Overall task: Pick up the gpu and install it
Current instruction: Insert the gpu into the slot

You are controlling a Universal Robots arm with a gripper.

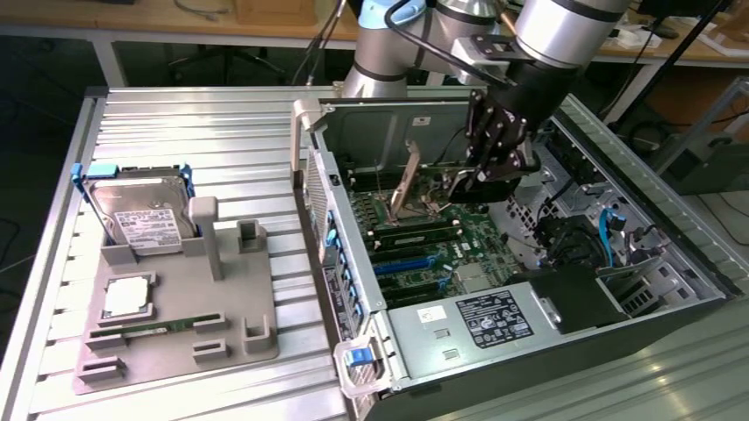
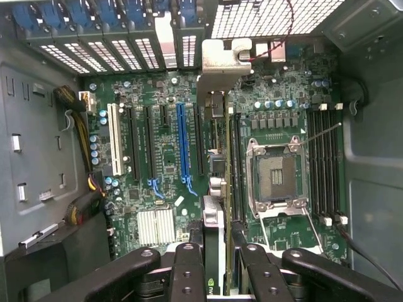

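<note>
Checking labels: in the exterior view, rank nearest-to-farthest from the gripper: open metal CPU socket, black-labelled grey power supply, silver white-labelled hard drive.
1. CPU socket, right beside the gripper.
2. Power supply, lower in the case.
3. Hard drive, outside, on grey fixture.

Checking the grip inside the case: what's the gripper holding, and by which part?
The gpu: the gripper clamps its two flat faces near the end away from its silver bracket.
</note>
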